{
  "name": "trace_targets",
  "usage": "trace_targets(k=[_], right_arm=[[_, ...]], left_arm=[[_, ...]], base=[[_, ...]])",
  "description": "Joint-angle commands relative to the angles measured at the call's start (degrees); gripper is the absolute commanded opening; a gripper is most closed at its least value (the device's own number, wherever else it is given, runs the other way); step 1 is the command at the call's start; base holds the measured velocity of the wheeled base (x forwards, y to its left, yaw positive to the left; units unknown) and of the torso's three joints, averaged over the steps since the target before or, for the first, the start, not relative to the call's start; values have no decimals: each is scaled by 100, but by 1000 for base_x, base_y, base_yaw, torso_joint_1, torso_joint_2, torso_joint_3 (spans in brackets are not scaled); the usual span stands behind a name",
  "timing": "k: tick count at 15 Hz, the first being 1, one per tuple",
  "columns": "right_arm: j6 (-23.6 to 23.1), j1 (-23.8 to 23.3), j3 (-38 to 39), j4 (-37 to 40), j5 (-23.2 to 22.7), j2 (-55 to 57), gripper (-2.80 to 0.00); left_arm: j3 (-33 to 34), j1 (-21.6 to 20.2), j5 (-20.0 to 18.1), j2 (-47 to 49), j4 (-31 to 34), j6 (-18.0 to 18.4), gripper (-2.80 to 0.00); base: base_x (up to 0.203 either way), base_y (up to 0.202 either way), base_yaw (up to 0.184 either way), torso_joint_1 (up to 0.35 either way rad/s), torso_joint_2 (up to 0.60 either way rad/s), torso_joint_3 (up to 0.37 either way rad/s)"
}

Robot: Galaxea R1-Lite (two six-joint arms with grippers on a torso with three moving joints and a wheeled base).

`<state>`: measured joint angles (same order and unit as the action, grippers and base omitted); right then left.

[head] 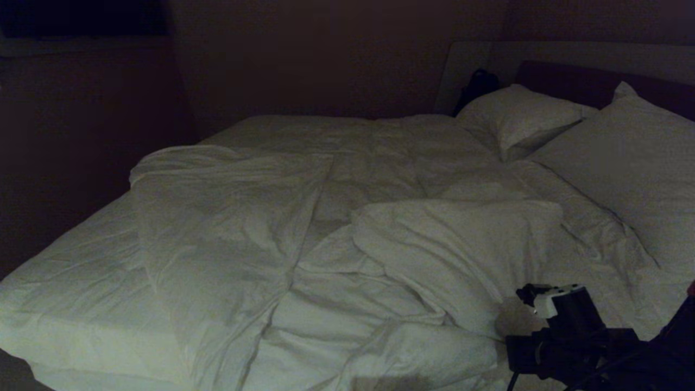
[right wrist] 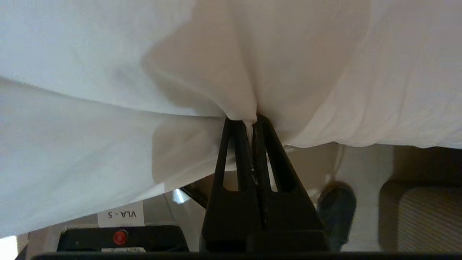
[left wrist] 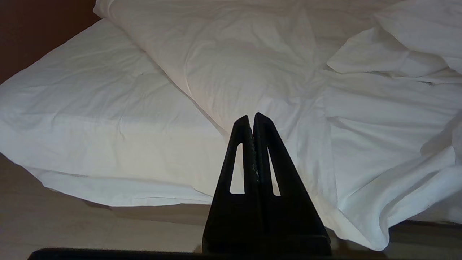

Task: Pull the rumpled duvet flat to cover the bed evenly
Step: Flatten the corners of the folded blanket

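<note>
Two claws are showing on my feeds, and only one is working. My right claw (right wrist: 251, 121) is pinching a fold of the duvet (right wrist: 108, 72) between its closed tips, with the cloth bunching into a peak at the grip and draping away on both sides. In the head view that claw (head: 529, 296) is sitting at the near right edge of the bed (head: 70, 282). My left claw (left wrist: 251, 119) is hanging shut and empty near the bed's corner, touching nothing. Spreading outward, the duvet (head: 304, 217) is lying rumpled and folded over itself across the middle of the bed, leaving bare sheet (head: 81, 266) along the left side. Pillows (head: 624, 179) are resting at the headboard (head: 575, 81).
</note>
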<state>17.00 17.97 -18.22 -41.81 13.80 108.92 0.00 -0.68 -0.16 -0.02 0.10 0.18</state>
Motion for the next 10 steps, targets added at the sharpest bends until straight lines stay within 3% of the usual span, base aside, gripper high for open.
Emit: trace_targets(k=[1,10], right_arm=[[31,5,72,-645,9,290,0],[4,21,57,-876,17,-80,0]], left_arm=[[-7,-2,-2,2,-1,-1,-280],[0,-2,-2,2,-1,-1,-280]], base=[[0,0,0,0,0,0],[0,0,0,0,0,0]])
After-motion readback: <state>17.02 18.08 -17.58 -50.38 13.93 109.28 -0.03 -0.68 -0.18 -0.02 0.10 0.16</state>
